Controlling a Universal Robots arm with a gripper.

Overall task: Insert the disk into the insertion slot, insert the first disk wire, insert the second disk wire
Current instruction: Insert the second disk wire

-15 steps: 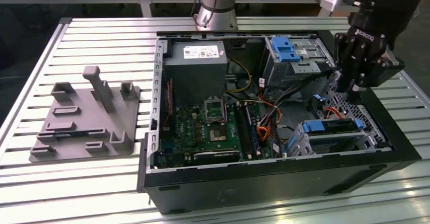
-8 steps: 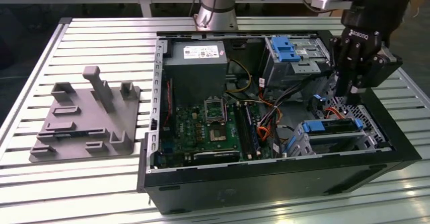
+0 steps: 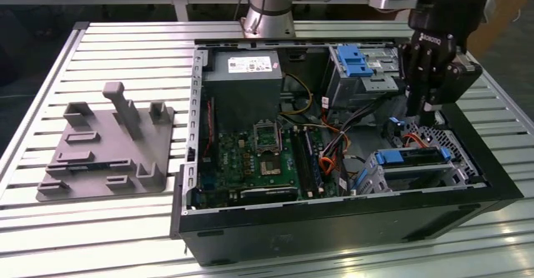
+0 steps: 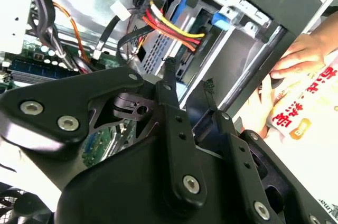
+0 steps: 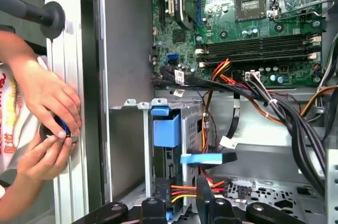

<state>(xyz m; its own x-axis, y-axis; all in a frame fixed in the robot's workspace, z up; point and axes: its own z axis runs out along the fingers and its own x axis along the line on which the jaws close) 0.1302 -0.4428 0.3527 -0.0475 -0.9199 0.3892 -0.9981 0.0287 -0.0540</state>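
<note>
The disk (image 3: 413, 157), silver in a bright blue carrier, lies inside the insertion slot (image 3: 457, 177), a low perforated silver bay at the near corner of the open computer case on the exterior view's right. My gripper (image 3: 419, 119) hangs just behind and above it, fingers pointing down. In the first wrist view the blue carrier (image 5: 166, 131) sits in the bay directly ahead of my gripper (image 5: 181, 204). A red, orange and yellow wire bundle (image 5: 198, 188) runs close by the fingertips. In the second wrist view my gripper (image 4: 188, 78) stands open with nothing between the fingers.
A taller grey cage with a blue latch (image 3: 357, 60) stands behind the gripper. Black cable bundles (image 5: 285, 113) cross toward the motherboard (image 3: 259, 159). A person's hands (image 5: 47, 123) work at the table rail outside the case wall. A grey fixture plate (image 3: 104, 153) lies on the exterior view's left.
</note>
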